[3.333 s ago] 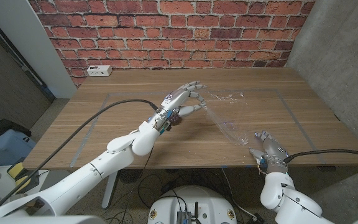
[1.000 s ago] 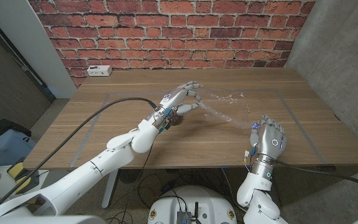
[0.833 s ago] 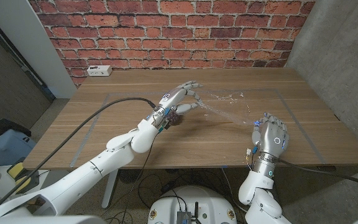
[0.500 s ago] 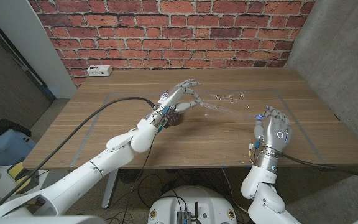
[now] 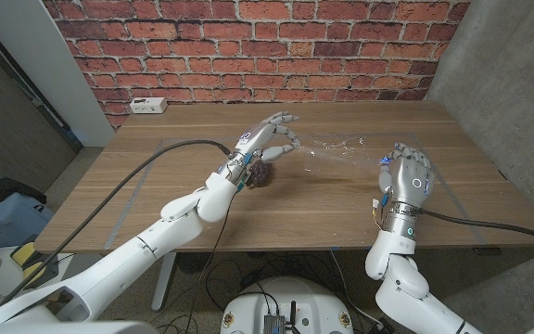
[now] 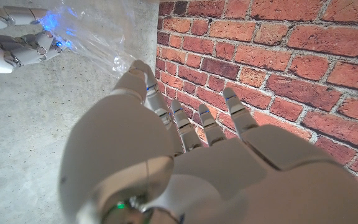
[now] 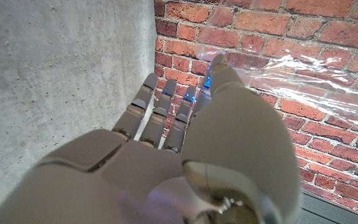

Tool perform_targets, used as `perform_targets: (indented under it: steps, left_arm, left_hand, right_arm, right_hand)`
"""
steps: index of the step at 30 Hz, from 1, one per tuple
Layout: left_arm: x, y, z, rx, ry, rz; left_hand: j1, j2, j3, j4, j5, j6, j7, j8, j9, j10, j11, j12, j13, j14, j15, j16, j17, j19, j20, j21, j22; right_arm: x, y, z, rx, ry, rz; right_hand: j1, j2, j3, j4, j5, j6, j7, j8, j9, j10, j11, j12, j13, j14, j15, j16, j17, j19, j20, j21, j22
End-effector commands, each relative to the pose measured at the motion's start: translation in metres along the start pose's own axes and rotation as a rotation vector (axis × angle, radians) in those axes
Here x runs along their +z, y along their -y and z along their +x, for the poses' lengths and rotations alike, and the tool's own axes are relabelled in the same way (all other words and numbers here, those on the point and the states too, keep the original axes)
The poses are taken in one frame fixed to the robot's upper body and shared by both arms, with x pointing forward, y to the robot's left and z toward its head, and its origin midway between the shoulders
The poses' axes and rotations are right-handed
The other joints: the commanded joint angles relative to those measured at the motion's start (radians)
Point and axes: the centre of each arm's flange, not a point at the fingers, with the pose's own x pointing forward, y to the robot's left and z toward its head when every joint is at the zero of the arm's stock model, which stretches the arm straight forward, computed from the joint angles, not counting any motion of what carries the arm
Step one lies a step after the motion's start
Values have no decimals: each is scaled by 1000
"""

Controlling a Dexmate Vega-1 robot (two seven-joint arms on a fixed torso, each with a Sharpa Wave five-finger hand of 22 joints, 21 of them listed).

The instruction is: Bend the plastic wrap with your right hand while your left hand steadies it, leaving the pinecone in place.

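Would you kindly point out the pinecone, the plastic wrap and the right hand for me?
pinecone (image 5: 260,173), head view, on its dark body beside the left wrist.
plastic wrap (image 5: 336,148), head view, on the crinkled clear sheet between the hands.
right hand (image 5: 409,173), head view, on the back of the hand.

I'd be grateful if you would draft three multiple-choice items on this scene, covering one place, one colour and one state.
1. Where does the pinecone lie?
A. beside the left hand, on the table
B. at the table's right edge
C. on the white socket strip

2. What colour is the wall behind the table?
A. plain white
B. red brick
C. green

3. What is the right hand doing?
A. lying on the table with nothing in it
B. holding the pinecone
C. holding an end of the plastic wrap raised above the table

Answers: 1 A, the pinecone sits by the left hand's wrist; 2 B, bricks span the background; 3 C, the right wrist view shows wrap at its fingertips.
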Motion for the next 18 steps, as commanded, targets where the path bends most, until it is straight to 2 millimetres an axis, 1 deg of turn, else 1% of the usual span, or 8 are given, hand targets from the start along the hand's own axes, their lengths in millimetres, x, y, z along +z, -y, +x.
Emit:
perform_targets:
  steps: [1,7,9,18]
  left_arm:
    - [-7,-4,18,52,-25,13]
    - [-9,-5,24,88,-38,18]
    - [-10,-5,27,90,-42,25]
    - [-13,-5,40,99,-46,66]
  left_hand:
    - [5,12,3,1,-3,14,2,7,222,-3,3,6,4,-1,-25,5,2,0,1,-1,6]
    - [7,11,3,0,-4,15,2,6,221,-3,-1,7,4,-4,-23,4,2,-1,0,-1,6]
    - [6,11,3,0,-4,14,-1,6,222,-3,-3,7,4,-5,-24,4,2,-1,0,-1,6]
    - [4,9,2,1,-6,24,-5,5,215,-5,1,6,4,-12,-20,3,2,-3,-1,-2,6]
  right_arm:
    - [5,-9,35,10,54,0]
    - [6,-12,50,-3,68,-5]
    - [7,-13,53,-1,72,-5]
    - [9,-23,74,9,87,-3]
  right_hand:
    - [-13,0,6,6,-8,8,-3,-2,-1,8,-8,-8,0,-1,-158,-4,2,-8,-2,-4,3]
    - [-16,1,12,6,-10,9,-1,-3,-3,10,-9,-11,-1,0,-161,-7,2,-8,-3,-4,3]
    - [-16,1,13,5,-11,9,0,-3,-3,11,-9,-11,-1,0,-161,-7,2,-7,-2,-4,3]
    - [-19,0,21,3,-15,11,2,-3,-5,13,-12,-16,-1,1,-163,-12,1,-8,-3,-6,3]
